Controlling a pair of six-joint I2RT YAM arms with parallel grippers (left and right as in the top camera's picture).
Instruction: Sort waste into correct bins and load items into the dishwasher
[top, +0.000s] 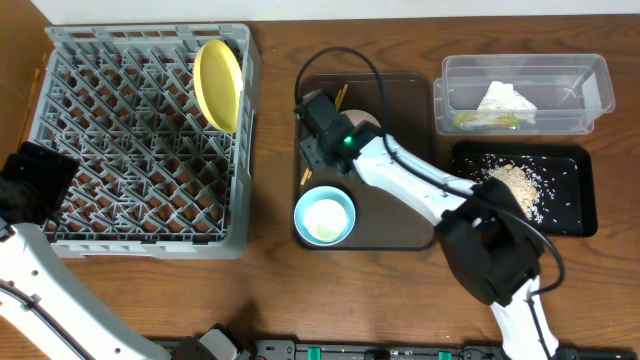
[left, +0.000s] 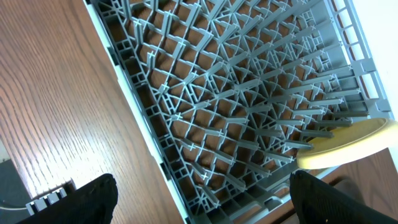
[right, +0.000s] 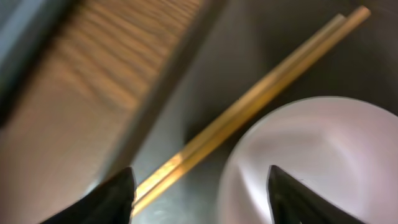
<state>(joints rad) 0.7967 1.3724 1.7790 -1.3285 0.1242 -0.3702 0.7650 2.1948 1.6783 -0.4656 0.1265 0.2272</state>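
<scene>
**Left arm.** The left gripper (left: 204, 193) is open: its two fingers stand wide apart with nothing between them. It hangs above the left edge of the rack (top: 140, 140), over the boundary between the rack wall and the bare worktop (top: 270, 270).

**Rack.** The grey rack sits on the left part of the worktop. One yellow plate (top: 218, 82) stands on edge among the pegs at the far right corner. No other item is seen in the rack.

**Brown tray.** The brown tray (top: 400, 225) lies in the middle of the worktop, just right of the rack. It carries three items:
- The chopsticks (right: 261, 93) lie side by side along its left part, running near to far.
- The white bowl (right: 311, 162) sits in the far part, just right of the chopsticks and partly hidden by the arm in the overhead view.
- The blue bowl (top: 325, 215) sits upright at the near left corner.

**Right arm.** The right arm reaches across the brown tray to its far left part. The right gripper (right: 200, 180) has its jaws apart. The middle of the chopsticks and the rim of the white bowl lie between the fingers. The wrist view is blurred and shows no contact with either item.

**Tub.** The clear tub (top: 595, 85) stands at the far right. It holds the white paper (top: 505, 100) and, nearer, the green wrapper (top: 488, 121).

**Black tray.** The black tray (top: 575, 215) lies just near of the tub. The rice scraps (top: 515, 185) are heaped and scattered on its floor.
</scene>
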